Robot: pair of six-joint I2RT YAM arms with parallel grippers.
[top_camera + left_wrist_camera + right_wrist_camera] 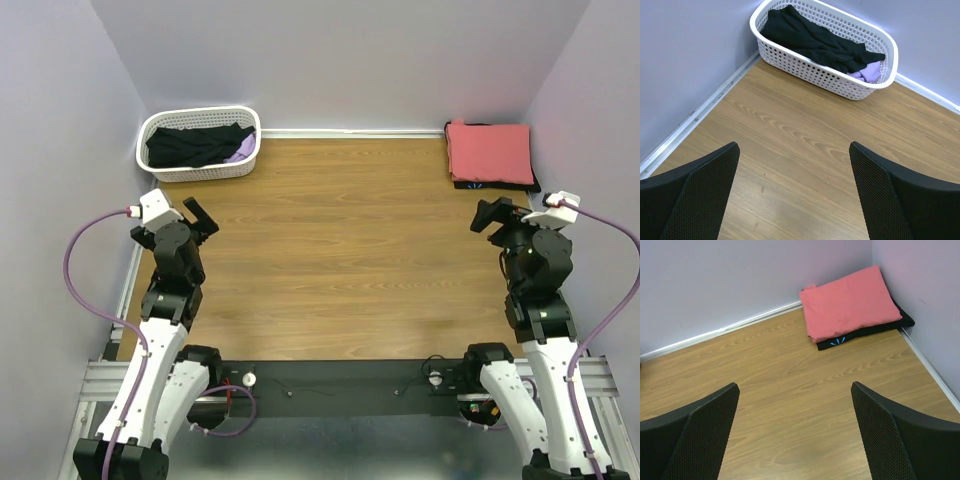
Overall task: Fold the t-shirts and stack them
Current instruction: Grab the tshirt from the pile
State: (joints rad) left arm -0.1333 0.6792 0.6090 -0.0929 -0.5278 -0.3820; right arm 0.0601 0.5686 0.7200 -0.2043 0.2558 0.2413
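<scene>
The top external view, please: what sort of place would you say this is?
Probably a robotics lab test cell, not a home: plain walls box in a wood-grain table, two arms are bolted to a metal rail, and a laundry basket and folded coral-red t-shirt serve as props.

One high overview, two low wrist views.
From behind the arms, the top camera looks down on the whole worktop (330,260); the left wrist view faces its far-left basket (805,70), the right wrist view its far-right red shirt (847,302).
</scene>
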